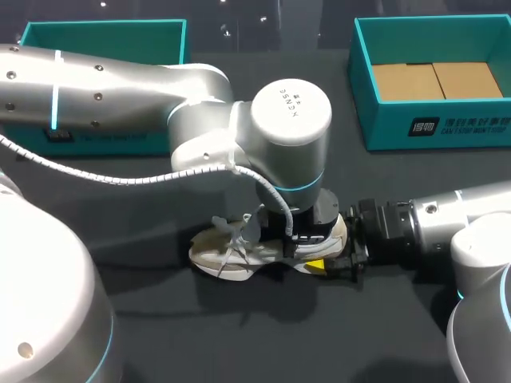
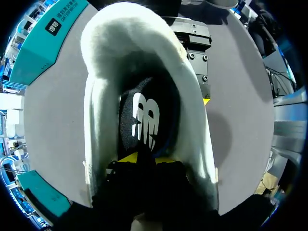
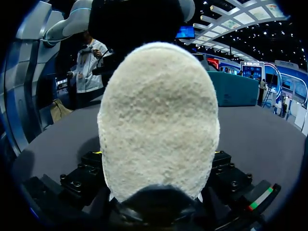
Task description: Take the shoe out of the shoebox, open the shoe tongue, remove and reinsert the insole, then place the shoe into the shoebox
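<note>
A cream shoe with a fleecy collar lies on the dark table, toe toward the left. My left gripper reaches straight down into the shoe's opening near the heel. In the left wrist view it sits at the black insole with its white logo, inside the collar. My right gripper comes in from the right and clasps the heel. Its black fingers press against both sides. One right finger lies along the outside of the shoe.
A teal shoebox with brown cardboard in its bottom stands at the back right. A second teal box part sits at the back left, partly behind my left arm. Bare dark tabletop lies in front of the shoe.
</note>
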Controlling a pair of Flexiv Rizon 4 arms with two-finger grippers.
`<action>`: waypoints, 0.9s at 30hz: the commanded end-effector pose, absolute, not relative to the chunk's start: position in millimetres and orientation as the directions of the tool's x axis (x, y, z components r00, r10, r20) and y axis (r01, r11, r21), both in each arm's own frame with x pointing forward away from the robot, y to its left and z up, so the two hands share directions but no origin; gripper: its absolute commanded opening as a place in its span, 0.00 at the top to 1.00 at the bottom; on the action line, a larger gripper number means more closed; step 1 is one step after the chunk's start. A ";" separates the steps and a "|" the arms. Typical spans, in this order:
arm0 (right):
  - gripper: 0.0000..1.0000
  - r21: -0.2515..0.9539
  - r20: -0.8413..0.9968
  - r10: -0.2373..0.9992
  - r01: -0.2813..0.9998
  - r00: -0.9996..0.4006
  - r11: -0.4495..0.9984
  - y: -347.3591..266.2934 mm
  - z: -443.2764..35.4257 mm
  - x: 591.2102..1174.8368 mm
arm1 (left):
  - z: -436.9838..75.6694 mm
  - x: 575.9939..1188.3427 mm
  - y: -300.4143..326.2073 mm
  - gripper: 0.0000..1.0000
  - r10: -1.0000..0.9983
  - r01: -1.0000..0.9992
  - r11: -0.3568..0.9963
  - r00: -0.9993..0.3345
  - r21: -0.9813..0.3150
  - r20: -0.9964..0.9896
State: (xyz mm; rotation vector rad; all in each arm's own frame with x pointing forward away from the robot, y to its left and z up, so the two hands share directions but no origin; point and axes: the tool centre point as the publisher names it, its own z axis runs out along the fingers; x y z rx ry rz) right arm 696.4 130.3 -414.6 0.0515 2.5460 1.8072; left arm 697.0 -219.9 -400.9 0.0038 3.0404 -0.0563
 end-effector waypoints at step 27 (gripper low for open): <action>1.00 0.943 0.002 0.038 0.015 -0.999 0.333 133.2 -412.7 692.6 | -377.0 704.5 -186.3 1.00 -0.023 -0.058 0.953 -0.993 -0.299 0.119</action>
